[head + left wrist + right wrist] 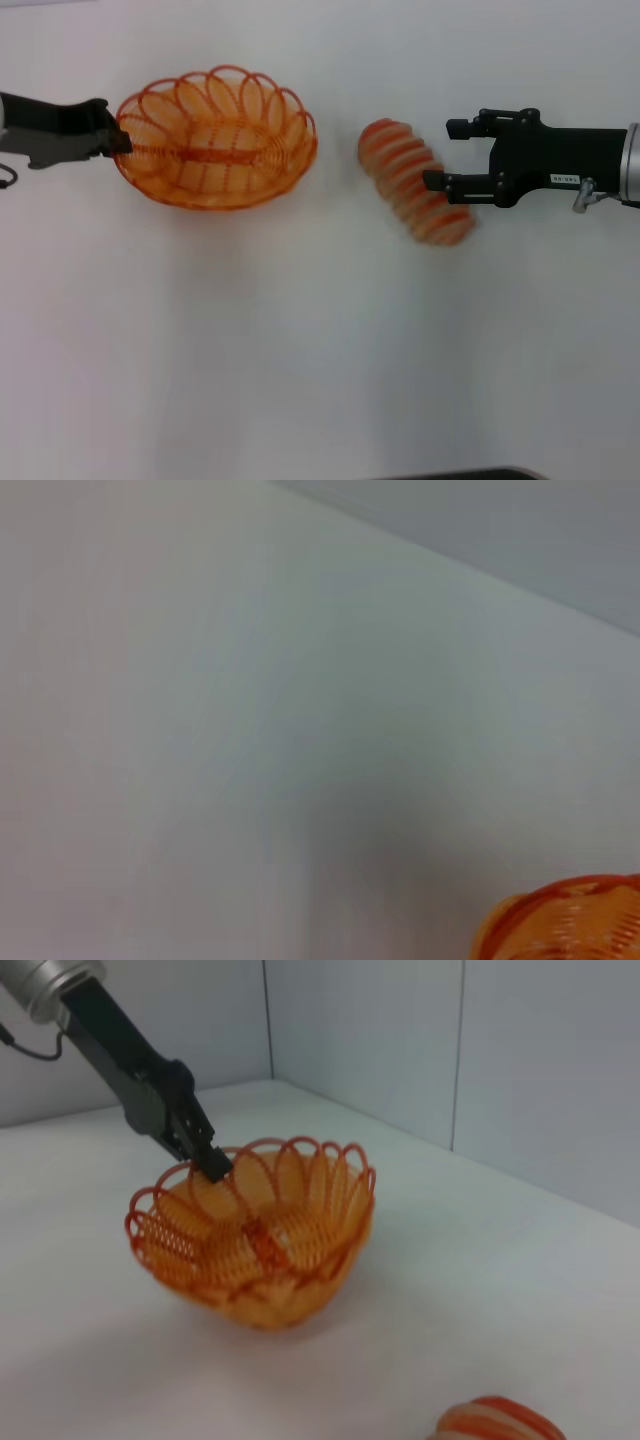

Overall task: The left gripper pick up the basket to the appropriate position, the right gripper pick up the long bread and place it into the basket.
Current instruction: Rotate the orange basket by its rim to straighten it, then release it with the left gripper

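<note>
The left gripper (122,138) pinches the basket (215,140) rim. The right gripper (440,155) has its 2 fingers apart, the long bread (415,182) just beside them.

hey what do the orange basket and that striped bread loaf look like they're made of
The basket looks like thin orange-coated wire: see-through coils and a looped rim. It could also be plastic. The long bread looks like a smooth moulded toy, probably plastic or foam, with even ridges and painted-looking orange-red stripes.
</note>
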Motion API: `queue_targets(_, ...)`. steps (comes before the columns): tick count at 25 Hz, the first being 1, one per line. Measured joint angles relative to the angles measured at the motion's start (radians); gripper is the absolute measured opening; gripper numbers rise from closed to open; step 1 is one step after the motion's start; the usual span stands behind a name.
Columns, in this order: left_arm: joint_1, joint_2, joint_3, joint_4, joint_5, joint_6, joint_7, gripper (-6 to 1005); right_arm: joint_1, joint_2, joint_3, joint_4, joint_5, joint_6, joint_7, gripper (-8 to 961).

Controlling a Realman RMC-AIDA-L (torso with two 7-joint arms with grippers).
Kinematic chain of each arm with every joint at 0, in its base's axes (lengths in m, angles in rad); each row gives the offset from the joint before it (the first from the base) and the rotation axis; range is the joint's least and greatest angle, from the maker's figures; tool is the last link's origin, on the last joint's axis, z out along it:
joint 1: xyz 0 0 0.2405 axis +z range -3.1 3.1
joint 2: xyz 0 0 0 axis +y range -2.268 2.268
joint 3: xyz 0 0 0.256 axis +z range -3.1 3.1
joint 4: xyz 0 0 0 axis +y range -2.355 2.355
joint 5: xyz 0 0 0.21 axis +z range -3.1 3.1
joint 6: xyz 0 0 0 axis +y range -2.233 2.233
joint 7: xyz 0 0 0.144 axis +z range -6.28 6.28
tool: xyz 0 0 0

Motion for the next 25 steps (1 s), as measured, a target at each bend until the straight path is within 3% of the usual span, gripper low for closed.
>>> queue_targets(6, 0.078, -0.002, 0.124, 0.029, -0.083, -0.062, -0.074, 66, -0.001, 0.000, 0.000, 0.016, 0.019, 0.003, -0.031, 788)
queue_targets(19, 0.095, -0.003, 0.135, -0.003, -0.115, -0.094, -0.078, 81, 0.003, 0.000, -0.004, 0.038, 0.030, 0.003, -0.054, 787)
queue_targets(24, 0.091, 0.001, 0.134, 0.002, -0.118, -0.058, -0.076, 190, 0.006, 0.000, -0.006, 0.046, 0.030, 0.003, -0.054, 787)
queue_targets(25, 0.091, 0.001, 0.133, 0.004, -0.118, -0.051, -0.076, 265, 0.007, 0.000, -0.006, 0.048, 0.030, 0.003, -0.054, 787)
